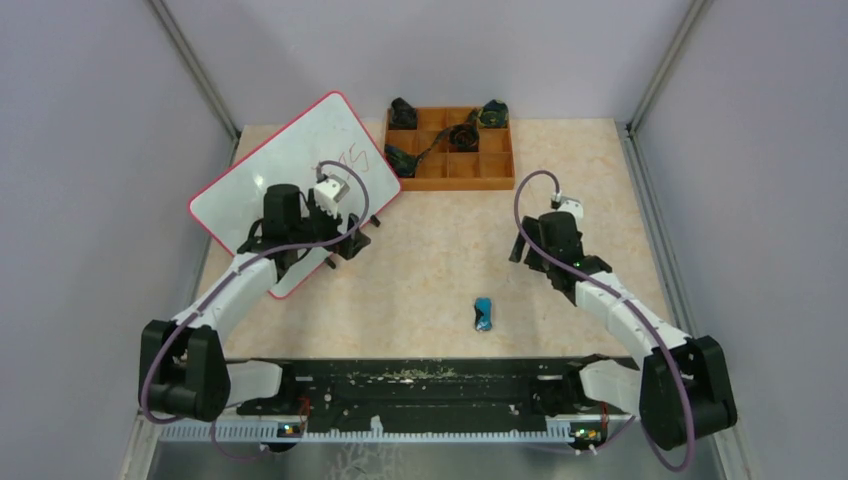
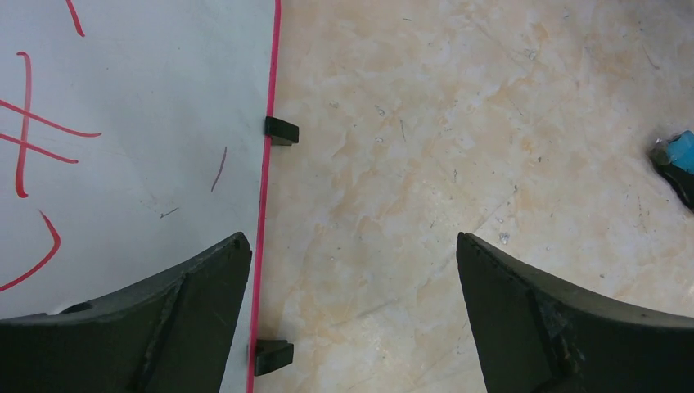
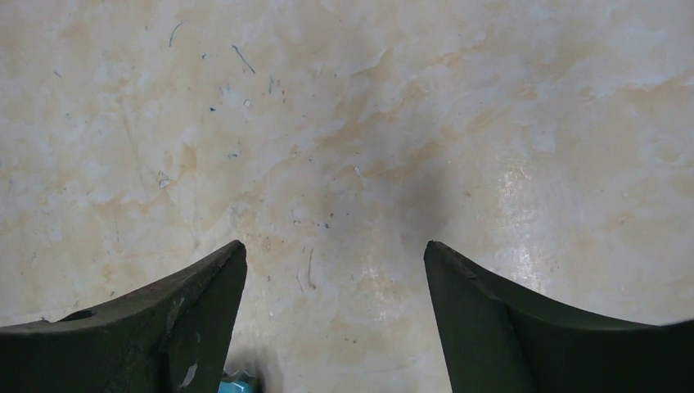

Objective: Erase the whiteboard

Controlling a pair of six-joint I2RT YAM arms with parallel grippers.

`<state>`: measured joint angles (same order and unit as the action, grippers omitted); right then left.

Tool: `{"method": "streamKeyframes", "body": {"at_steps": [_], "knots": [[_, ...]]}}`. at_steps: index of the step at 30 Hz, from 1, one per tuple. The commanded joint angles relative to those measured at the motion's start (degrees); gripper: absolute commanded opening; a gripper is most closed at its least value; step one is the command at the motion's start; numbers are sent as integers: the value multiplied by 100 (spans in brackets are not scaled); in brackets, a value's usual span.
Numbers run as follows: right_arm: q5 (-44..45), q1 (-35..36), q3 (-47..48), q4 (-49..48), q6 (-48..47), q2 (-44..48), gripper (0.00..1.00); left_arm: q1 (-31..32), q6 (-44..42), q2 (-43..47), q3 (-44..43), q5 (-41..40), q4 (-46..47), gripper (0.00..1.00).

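Note:
The whiteboard [image 1: 275,190] lies tilted at the table's far left, white with a thin red rim and red handwriting [image 1: 350,158] near its right corner. In the left wrist view the whiteboard [image 2: 147,123] fills the left side, with red strokes [image 2: 24,123] and two black feet [image 2: 281,131] on its edge. My left gripper [image 1: 348,238] is open and empty and straddles the board's right edge [image 2: 350,239]. A small blue and black eraser [image 1: 483,314] lies on the table near the front middle. My right gripper [image 1: 520,250] is open and empty above bare table [image 3: 334,246], up and right of the eraser.
A brown compartmented wooden tray [image 1: 450,184] stands at the back middle with black items in several cells. Grey walls close the sides and back. The eraser also shows at the left wrist view's right edge [image 2: 678,155] and the right wrist view's bottom edge [image 3: 237,383].

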<state>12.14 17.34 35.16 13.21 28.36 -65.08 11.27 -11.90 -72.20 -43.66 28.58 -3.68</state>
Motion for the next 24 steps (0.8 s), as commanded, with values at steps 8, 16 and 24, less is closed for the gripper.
{"method": "streamKeyframes", "body": {"at_steps": [8,16,24], "knots": [[469,949,241,977,248,356,72,18,-670,359,169,-257,-142,99],[813,1841,451,1855,891,507,71,16,-508,634,110,-832,-215,100],[1345,3022,721,2051,1733,-74,69,16,-473,779,151,-766,-214,100]]}}
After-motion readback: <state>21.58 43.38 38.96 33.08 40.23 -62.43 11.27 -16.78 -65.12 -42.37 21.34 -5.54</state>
